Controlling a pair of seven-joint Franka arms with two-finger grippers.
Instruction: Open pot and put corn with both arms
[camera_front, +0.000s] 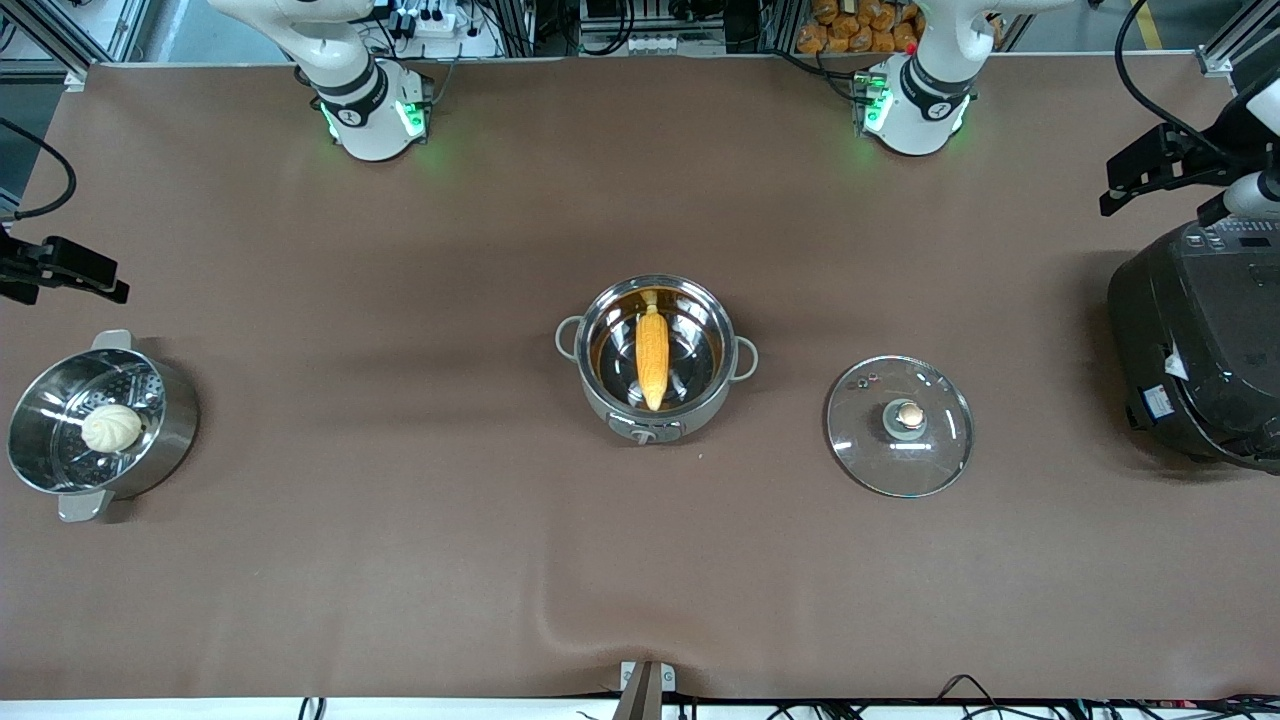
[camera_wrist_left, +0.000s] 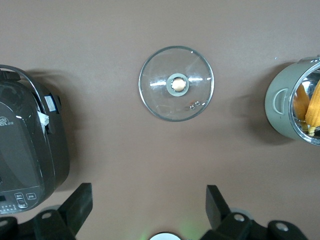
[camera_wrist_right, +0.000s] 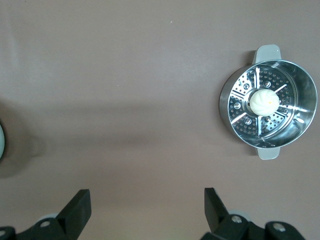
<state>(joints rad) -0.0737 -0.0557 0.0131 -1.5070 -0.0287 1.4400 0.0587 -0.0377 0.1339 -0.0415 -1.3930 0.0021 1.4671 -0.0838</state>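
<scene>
Looks all done: both steps finished, nothing left but keeping both arms out of the way.

At the middle of the brown table (camera_front: 400, 560), the round shiny steel pot (camera_front: 655, 410), open. At its 3 o'clock, flat on the table, the round glass lid with coppery knob (camera_front: 899, 427). Inside the pot, the yellow-orange corn cob (camera_front: 651, 356), lying 12 to 6.

Over the lid's end of the table, left gripper (camera_wrist_left: 148, 205), fingers wide apart, holding nothing. High above the table beside the steel steamer pot (camera_wrist_right: 295, 112) with its white bun (camera_wrist_right: 263, 102), right gripper (camera_wrist_right: 147, 206), fingers wide apart too, well away from the corn.
</scene>
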